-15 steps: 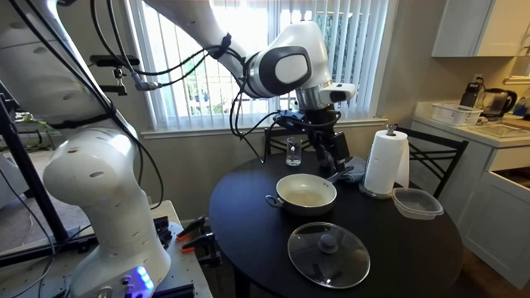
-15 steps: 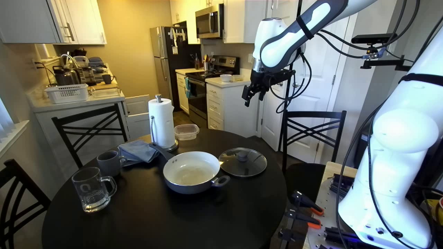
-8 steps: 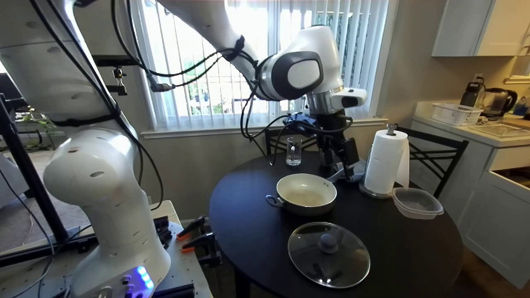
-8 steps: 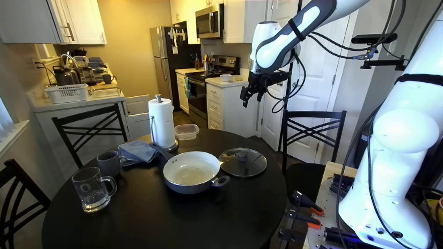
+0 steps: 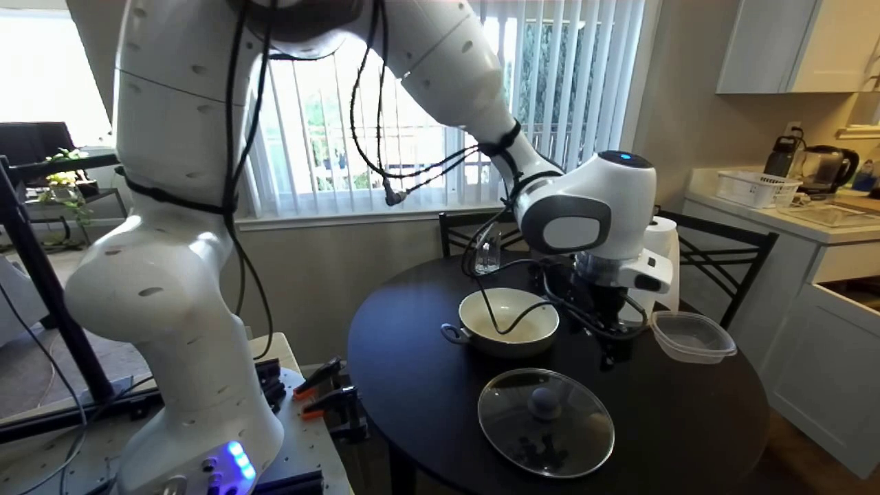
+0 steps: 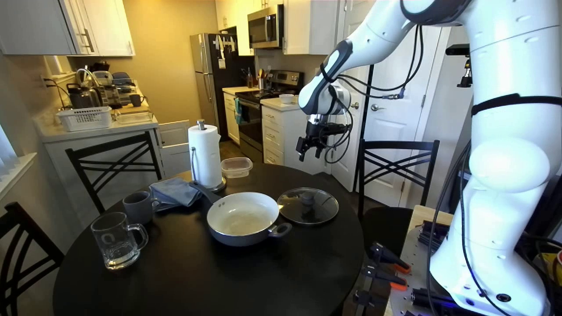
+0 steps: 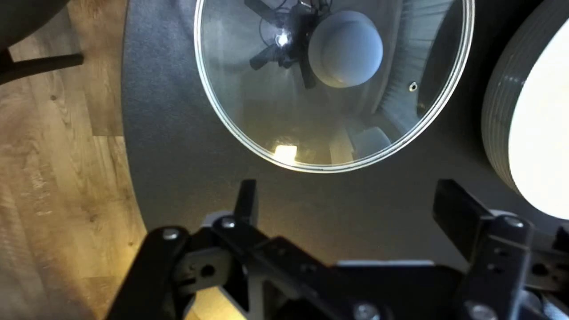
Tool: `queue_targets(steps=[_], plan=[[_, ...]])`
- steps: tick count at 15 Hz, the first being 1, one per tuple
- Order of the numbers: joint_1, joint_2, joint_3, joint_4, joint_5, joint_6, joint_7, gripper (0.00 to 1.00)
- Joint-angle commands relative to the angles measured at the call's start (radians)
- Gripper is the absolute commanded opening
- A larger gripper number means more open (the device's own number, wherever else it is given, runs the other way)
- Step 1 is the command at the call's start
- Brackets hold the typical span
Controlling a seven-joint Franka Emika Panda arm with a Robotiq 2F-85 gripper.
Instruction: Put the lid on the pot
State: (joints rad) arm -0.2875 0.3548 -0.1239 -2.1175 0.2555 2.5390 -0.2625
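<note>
I have just brought my gripper [image 7: 346, 193] lower and nearer to the lid [image 7: 334, 102], which lies on the table [image 6: 197, 276] beside the pot [image 6: 243, 221]. Its 2 jaws stand wide apart, holding nothing; probably grasping the knob [image 7: 346, 49] comes next.

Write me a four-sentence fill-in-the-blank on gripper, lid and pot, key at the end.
In the wrist view, the gripper is ____, not shut.
Of the lid and the pot, it holds ____.
The lid lies on the ____, beside the pot.
In the wrist view, the pot appears to the picture's ____ of the lid.

Missing words: open; neither; table; right.
</note>
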Motion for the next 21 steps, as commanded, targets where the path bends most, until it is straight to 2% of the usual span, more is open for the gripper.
queue_targets(steps=[1, 5, 7, 8, 14, 17, 21], plan=[[-0.026, 0.158, 0.020, 0.137, -0.034, -0.059, -0.046, 1.00], [0.026, 0.261, -0.036, 0.192, -0.191, -0.040, 0.039, 1.00], [0.033, 0.279, -0.042, 0.208, -0.250, -0.072, 0.045, 1.00], [-0.002, 0.266, -0.010, 0.184, -0.212, -0.039, 0.024, 1.00], [0.008, 0.284, -0.017, 0.206, -0.238, -0.053, 0.026, 1.00], [0.068, 0.278, -0.038, 0.160, -0.287, -0.009, 0.078, 1.00], [0.117, 0.253, -0.033, 0.066, -0.323, 0.062, 0.116, 1.00]])
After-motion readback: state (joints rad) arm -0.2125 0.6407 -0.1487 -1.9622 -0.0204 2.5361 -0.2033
